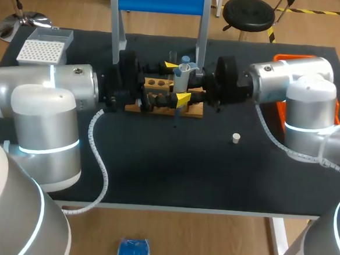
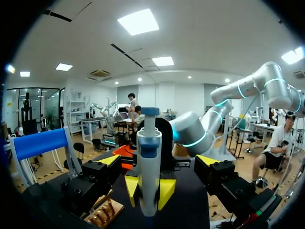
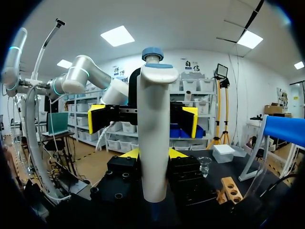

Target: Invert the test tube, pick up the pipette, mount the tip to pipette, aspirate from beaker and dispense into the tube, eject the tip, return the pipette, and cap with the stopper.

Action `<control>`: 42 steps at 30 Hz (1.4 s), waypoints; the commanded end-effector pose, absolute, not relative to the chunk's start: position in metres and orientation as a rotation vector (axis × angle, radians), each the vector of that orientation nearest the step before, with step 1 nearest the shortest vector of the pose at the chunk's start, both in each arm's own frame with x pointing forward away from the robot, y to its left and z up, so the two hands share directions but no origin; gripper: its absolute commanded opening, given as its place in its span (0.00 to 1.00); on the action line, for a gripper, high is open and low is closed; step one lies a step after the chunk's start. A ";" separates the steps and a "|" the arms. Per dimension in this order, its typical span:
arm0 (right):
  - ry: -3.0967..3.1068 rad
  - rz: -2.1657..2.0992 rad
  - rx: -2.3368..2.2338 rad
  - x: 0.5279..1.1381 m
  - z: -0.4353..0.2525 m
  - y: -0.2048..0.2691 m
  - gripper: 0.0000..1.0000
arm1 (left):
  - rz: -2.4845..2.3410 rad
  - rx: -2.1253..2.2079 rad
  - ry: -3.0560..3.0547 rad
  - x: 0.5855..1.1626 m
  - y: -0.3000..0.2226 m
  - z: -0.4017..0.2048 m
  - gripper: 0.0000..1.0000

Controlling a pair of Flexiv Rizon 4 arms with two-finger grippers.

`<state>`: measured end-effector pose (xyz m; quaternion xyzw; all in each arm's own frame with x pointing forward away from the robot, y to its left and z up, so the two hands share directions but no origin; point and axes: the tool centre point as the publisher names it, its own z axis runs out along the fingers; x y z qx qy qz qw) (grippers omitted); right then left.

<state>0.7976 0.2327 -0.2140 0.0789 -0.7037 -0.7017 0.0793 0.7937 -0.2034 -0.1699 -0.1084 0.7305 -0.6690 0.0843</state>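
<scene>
The left end effector [image 2: 159,160] is spread wide on either side of the upright pipette [image 1: 182,77], above the wooden rack [image 1: 191,110]. The right end effector [image 3: 153,153] pinches the pipette. The stopper [image 1: 236,138] lies on the surface [image 1: 155,167].

The pipette [image 3: 153,133], white-bodied with a blue plunger cap, is standing upright between the fingers of the right claw [image 3: 151,157], which are pressing on it from both sides. The left claw [image 2: 158,162] is flanking it with spread fingers, not touching. The wooden tube rack [image 1: 155,81] is lying just under both claws, and a clear beaker [image 3: 205,165] is standing near it. The small white stopper [image 1: 236,138] is sitting on the surface [image 1: 173,168], well apart from the right claw.
</scene>
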 end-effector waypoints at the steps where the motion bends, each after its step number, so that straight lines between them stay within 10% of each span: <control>1: -2.103 -2.104 0.238 0.798 -0.214 0.236 0.00 | -1.994 -0.324 2.177 0.793 -0.204 -0.170 1.00; 10: -2.102 -2.109 0.243 0.797 -0.212 0.238 0.00 | -1.994 -0.324 2.177 0.793 -0.204 -0.170 1.00; 16: -2.101 -2.113 0.245 0.796 -0.211 0.239 0.00 | -1.994 -0.324 2.177 0.793 -0.204 -0.170 0.00; 34: -2.118 -2.107 0.257 0.795 -0.210 0.239 0.00 | -1.994 -0.324 2.177 0.793 -0.204 -0.170 0.00; 35: -2.123 -2.106 0.254 0.795 -0.210 0.239 0.23 | -1.994 -0.324 2.177 0.793 -0.204 -0.170 0.00; 36: -2.136 -2.104 0.245 0.795 -0.210 0.239 1.00 | -1.994 -0.324 2.177 0.793 -0.204 -0.170 0.00; 42: -2.147 -2.103 0.234 0.797 -0.209 0.235 1.00 | -1.994 -0.324 2.177 0.793 -0.204 -0.170 0.00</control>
